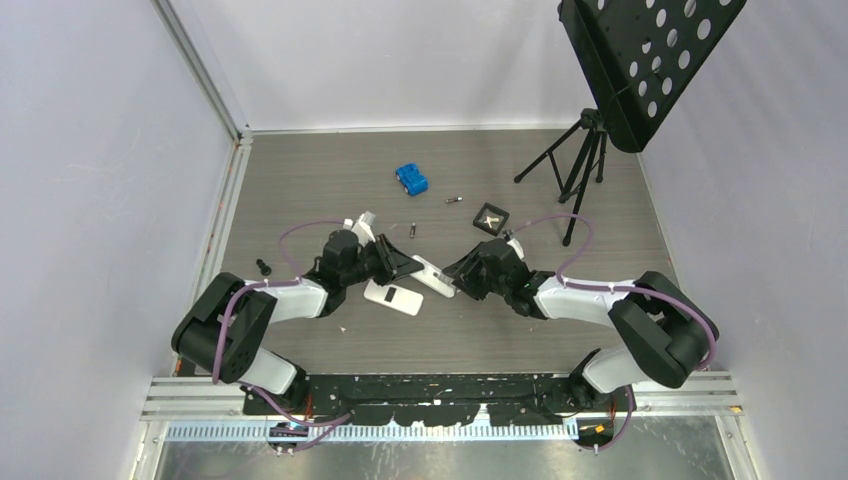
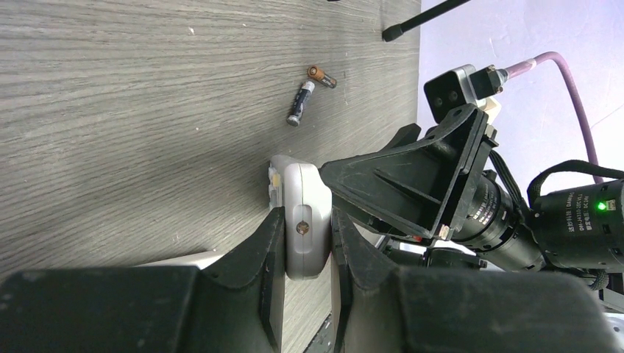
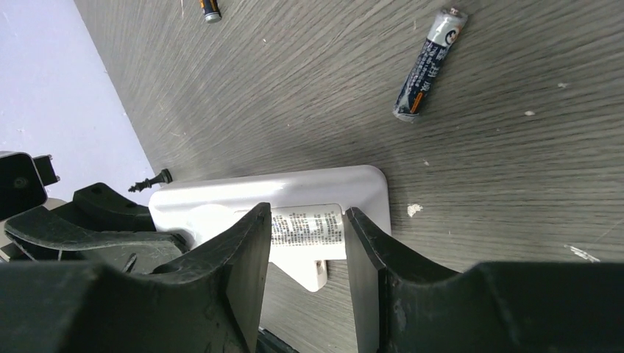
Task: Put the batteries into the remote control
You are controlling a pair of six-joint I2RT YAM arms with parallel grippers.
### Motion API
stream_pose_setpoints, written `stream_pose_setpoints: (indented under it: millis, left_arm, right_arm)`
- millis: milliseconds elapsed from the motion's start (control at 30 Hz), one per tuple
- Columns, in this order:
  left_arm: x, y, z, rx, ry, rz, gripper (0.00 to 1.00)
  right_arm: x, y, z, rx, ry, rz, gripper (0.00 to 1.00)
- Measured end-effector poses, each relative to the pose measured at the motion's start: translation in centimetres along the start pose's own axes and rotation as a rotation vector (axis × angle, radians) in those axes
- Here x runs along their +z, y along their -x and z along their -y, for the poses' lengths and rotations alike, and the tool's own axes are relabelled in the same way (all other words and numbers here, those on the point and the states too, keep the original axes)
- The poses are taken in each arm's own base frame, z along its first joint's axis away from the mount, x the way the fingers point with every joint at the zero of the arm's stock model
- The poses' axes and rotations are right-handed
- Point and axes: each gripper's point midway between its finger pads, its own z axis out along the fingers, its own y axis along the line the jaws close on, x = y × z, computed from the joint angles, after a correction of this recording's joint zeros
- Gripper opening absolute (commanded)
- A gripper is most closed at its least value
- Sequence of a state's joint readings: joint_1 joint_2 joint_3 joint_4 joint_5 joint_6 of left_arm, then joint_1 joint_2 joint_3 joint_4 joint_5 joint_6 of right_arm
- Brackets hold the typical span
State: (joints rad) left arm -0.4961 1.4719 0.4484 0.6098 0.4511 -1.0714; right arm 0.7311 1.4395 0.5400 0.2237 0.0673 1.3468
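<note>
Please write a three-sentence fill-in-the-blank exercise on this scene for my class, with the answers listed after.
1. The left gripper is clamped on the white ____.
2. In the left wrist view, ____ batteries lie loose on the table.
3. In the top view, a small ____ block sits farther back.
Answers: remote control; two; blue.

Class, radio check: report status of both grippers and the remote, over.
Left gripper shut on remote control. Right gripper straddles its far end, grip unclear. Batteries loose on table, not loaded. Separate white slab on table beside left gripper.
</note>
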Motion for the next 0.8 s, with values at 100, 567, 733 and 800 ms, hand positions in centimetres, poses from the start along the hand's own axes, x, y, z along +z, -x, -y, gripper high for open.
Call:
stream_pose_setpoints:
  millis: [100, 567, 733, 800]
  left_arm:
    - [0.01, 0.05, -0.04, -0.002, 0.002, 0.003, 0.00]
    - [0.05, 0.13, 0.03, -0.003, 0.002, 0.004, 0.00]
    - [0.12, 0.19, 0.07, -0.004, 0.003, 0.002, 0.00]
    - [0.18, 0.28, 0.13, -0.003, 0.002, 0.003, 0.00]
  right_arm:
    - [0.05, 0.02, 0.03, 0.005, -0.001, -0.001, 0.48]
    - [-0.04, -0.15, 0.42, -0.010, -0.019, -0.011, 0.49]
    - [0.04, -0.29, 0.32, -0.013, -0.018, -0.021, 0.51]
    - [0.16, -0.23, 0.18, -0.008, -0.011, -0.024, 0.52]
